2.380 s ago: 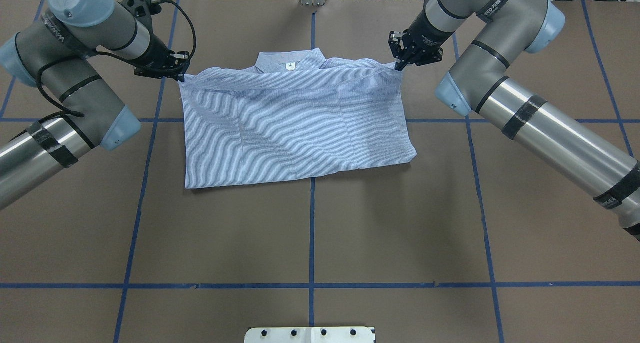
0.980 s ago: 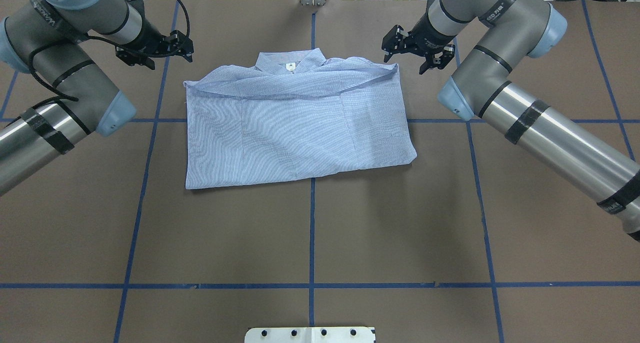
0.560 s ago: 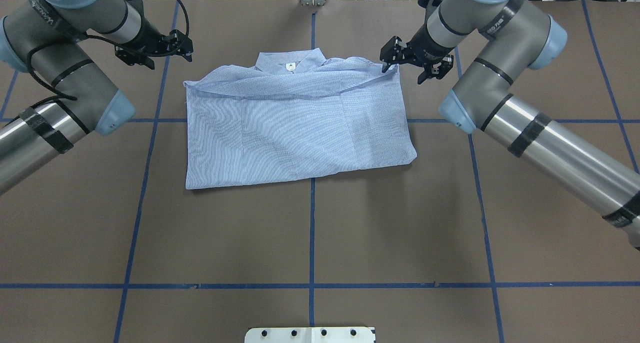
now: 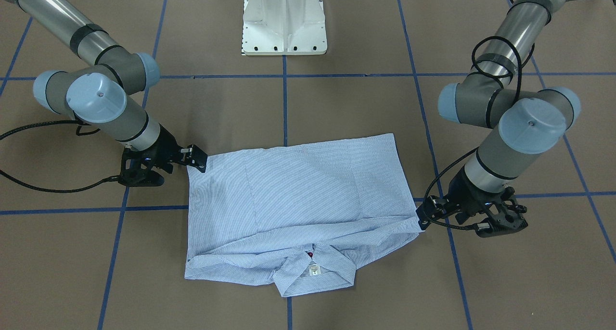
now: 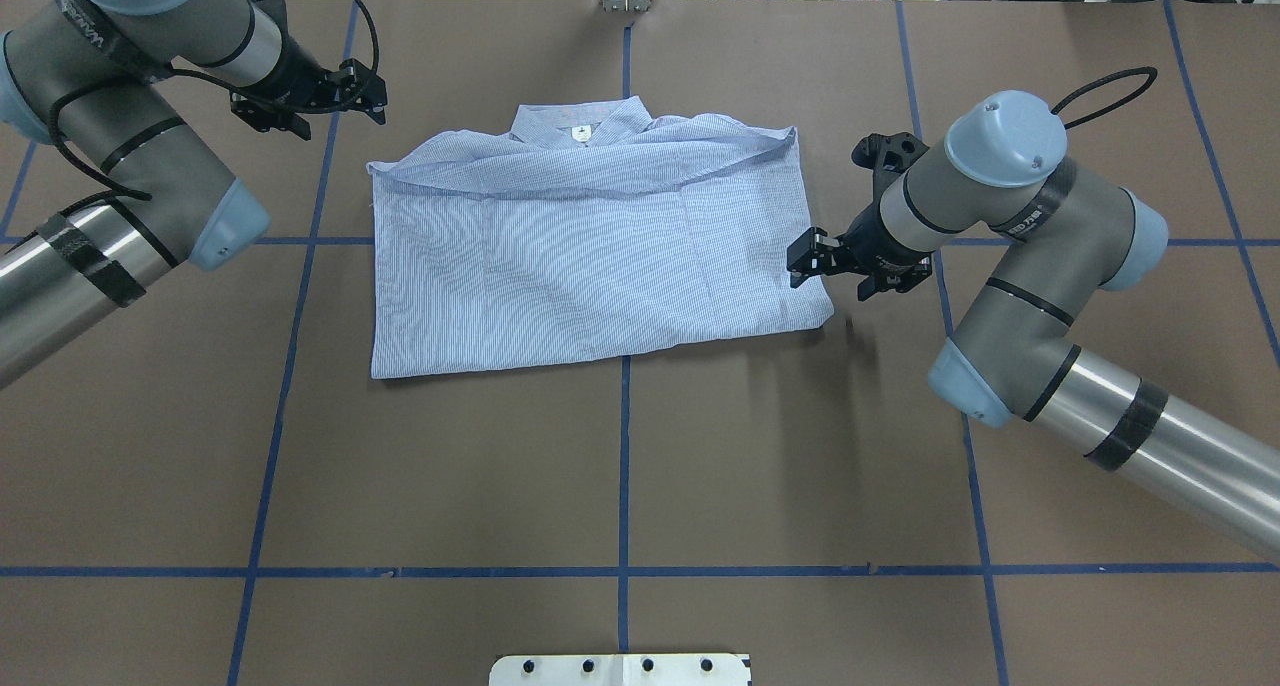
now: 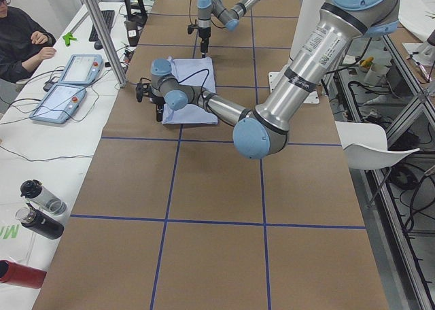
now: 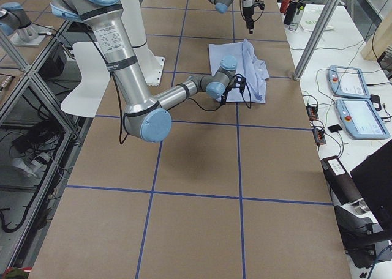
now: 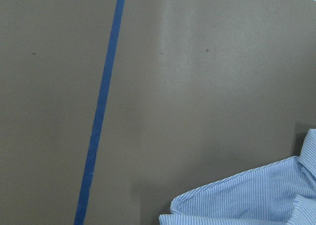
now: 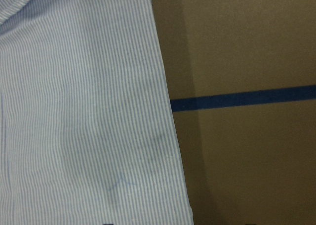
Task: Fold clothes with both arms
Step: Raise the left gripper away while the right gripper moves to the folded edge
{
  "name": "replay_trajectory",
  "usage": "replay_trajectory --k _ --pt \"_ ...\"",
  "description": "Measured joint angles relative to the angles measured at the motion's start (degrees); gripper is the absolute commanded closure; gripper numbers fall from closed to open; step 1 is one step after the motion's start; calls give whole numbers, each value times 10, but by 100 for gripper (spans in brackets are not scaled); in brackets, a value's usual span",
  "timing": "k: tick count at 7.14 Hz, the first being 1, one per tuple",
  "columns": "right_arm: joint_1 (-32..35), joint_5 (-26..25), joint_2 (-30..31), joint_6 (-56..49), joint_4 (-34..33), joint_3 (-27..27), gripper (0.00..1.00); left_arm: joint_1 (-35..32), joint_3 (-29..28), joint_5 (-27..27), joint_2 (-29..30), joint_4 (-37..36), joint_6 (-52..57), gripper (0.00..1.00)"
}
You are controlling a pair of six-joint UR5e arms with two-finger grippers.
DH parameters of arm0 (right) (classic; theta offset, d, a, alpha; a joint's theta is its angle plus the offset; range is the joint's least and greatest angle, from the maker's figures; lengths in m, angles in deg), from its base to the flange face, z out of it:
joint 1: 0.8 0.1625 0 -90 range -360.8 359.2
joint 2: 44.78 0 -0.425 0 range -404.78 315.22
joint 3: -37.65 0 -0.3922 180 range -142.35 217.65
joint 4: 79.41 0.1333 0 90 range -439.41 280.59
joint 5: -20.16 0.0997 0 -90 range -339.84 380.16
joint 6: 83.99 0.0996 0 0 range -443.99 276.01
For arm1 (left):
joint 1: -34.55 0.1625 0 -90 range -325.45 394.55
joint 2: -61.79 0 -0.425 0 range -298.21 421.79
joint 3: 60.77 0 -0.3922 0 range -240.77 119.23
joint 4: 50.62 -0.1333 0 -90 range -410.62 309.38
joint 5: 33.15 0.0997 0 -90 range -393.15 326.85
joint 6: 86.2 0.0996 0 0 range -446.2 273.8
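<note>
The right gripper (image 5: 838,274) has its black fingers (image 4: 195,158) spread wide with nothing between them. The inner one sits at the right-hand edge of the shirt (image 5: 590,256), though I can't tell whether it touches the cloth. The left gripper (image 5: 325,108) is just as wide apart and empty, near the shirt's left shoulder corner, and its height over the table (image 5: 450,466) is hard to judge. The shirt is thin cotton, finely striped pale blue and white, folded into a rough rectangle with soft ridges. It lies flat toward the table's far side, and its collar (image 4: 313,272) points away from the white base plate (image 4: 284,22). Both wrist cameras show only striped cloth, matte brown paper and blue tape lines (image 9: 242,99), with the fingers out of frame. The sleeves are tucked out of sight. Off the table's end a seated person (image 6: 24,41) is cut off at the frame edge, beside two pendant screens (image 6: 64,85) and some bottles (image 6: 37,208).
</note>
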State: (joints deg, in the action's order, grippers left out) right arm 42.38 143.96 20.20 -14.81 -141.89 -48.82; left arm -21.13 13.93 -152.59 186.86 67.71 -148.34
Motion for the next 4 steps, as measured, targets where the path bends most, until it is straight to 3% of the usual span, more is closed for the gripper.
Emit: replay_trajectory --k 2,3,4 --pt "-8 -1 -1 0 0 2 81 0 0 0 0 0 0 1" --pt "-10 -2 -2 0 0 3 100 0 0 0 0 1 0 1" --pt "-11 -6 -2 0 1 3 100 0 0 0 0 1 0 1"
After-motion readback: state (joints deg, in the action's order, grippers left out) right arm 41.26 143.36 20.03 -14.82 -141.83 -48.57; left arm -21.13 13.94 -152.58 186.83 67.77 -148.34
